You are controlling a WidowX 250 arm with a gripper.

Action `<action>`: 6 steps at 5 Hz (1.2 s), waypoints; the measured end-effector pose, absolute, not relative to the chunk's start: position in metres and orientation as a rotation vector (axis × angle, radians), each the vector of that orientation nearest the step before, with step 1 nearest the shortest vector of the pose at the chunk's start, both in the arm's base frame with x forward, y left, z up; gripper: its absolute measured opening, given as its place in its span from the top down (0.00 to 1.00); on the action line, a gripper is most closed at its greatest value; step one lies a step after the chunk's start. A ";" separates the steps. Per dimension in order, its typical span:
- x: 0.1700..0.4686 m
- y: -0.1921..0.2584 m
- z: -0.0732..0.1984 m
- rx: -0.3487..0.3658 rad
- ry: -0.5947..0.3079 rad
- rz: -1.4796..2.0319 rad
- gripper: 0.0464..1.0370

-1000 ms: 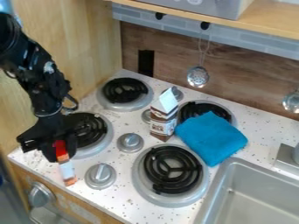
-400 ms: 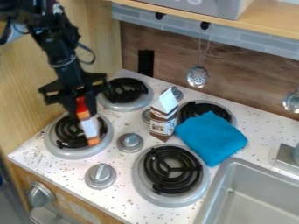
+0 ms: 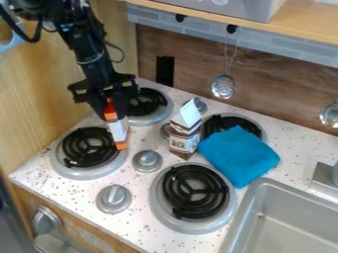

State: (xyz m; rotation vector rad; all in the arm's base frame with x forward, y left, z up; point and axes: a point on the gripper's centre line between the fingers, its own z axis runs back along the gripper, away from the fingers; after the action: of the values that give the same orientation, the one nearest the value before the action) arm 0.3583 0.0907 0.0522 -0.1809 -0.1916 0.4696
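The black gripper hangs over the left side of the stove top, between the two left burners. It is shut on the top end of a small orange and white bottle with a red cap, which points downward, slightly tilted, beside the left front burner. Whether the bottle's lower end touches the counter I cannot tell. To its right a brown and white milk carton stands upright next to a folded blue cloth, which partly covers the right rear burner.
Another burner lies at the front right, with silver knobs between the burners. A metal sink is at the lower right. Slotted ladles hang on the back wall under a wooden shelf. A wooden wall borders the left.
The gripper has moved up and right in the view, away from the front left corner and across the left front burner, carrying the bottle. The carton and cloth have not moved.
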 end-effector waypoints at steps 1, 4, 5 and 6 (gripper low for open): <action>0.371 0.097 0.043 -0.165 -0.220 0.427 0.66; 0.403 0.108 0.033 -0.139 -0.313 0.454 0.66; 0.407 0.112 0.027 -0.129 -0.313 0.474 0.66; 0.412 0.101 0.024 -0.137 -0.312 0.475 0.66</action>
State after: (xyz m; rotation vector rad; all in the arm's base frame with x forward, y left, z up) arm 0.4118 0.1014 0.0237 -0.1366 -0.3120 0.4747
